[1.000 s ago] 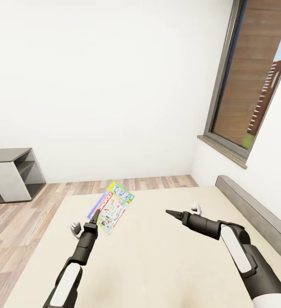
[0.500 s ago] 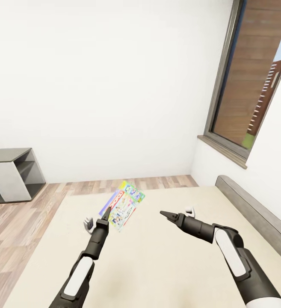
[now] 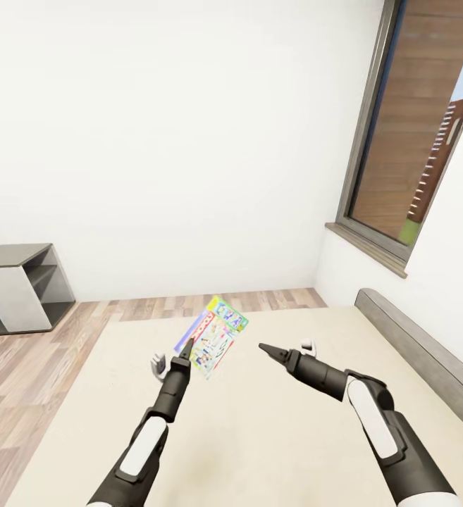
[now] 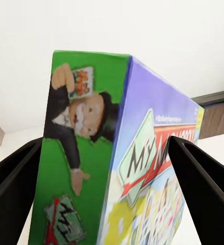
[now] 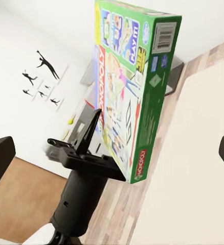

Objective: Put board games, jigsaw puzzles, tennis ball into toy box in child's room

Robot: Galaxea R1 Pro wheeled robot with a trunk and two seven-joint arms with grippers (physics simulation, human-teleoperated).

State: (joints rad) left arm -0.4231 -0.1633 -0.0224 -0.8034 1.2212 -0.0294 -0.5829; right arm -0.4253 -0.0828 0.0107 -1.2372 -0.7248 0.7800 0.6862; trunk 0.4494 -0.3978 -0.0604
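a: what is your left gripper point(image 3: 187, 343) doing?
b: it is clamped on the monopoly box point(image 3: 213, 336). in the left wrist view you see the box point(image 4: 137, 168) standing between the two black fingers point(image 4: 201, 184), its green edge with the top-hatted man facing the camera and the printed lid turned to one side.

a: where is the box?
b: you hold it up in the air above the bed point(image 3: 273, 436), tilted on edge, over the part of the beige mattress near the wooden floor point(image 3: 20, 366). it does not touch the mattress. from the right wrist view the box point(image 5: 135, 87) shows its green side with a barcode, and the left gripper point(image 5: 89, 138) grips it at its lower edge.

a: and your right gripper point(image 3: 265, 349)?
b: it hovers over the mattress just beside the box, apart from it, pointing toward it. its tips look drawn together in the head view, yet the right wrist view shows the two dark fingers point(image 5: 0, 153) far apart at the frame edges, so read it as parted and holding nothing.

a: what surrounds the scene?
b: a white wall, a dark-framed window point(image 3: 414, 141) above the grey headboard point(image 3: 421, 352), and a grey shelf unit point(image 3: 20, 289) by the wall at your left. black player silhouettes point(image 5: 40, 76) hang on a wall in the right wrist view.
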